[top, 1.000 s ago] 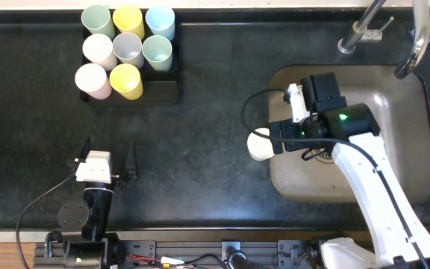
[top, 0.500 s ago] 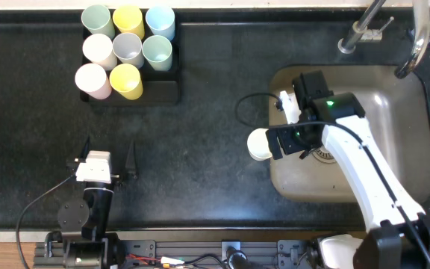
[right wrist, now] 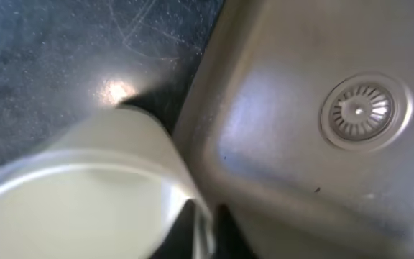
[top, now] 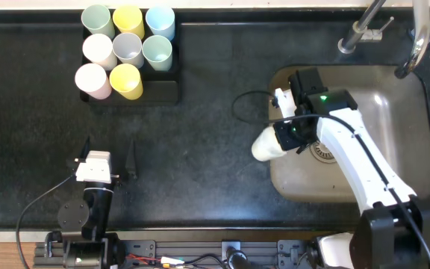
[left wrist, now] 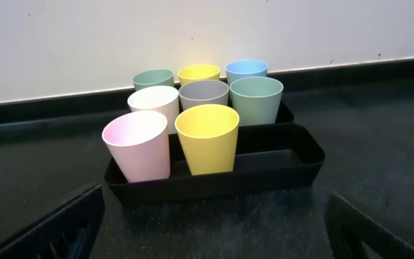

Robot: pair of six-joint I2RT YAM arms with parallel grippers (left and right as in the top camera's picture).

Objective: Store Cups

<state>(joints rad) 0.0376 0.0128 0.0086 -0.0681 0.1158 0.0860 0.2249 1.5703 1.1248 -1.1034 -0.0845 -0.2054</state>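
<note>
White cup (top: 262, 148) hangs tilted, pinched in right tool (top: 278, 139) over sink (top: 403, 149) edge.

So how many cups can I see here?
9: eight cups in the black tray, one white cup in the right gripper at the sink. Nested ones could hide.

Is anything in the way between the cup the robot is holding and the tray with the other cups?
No, nothing visible. Just bare black counter lies between the white cup and the tray, which has an open spot.
</note>
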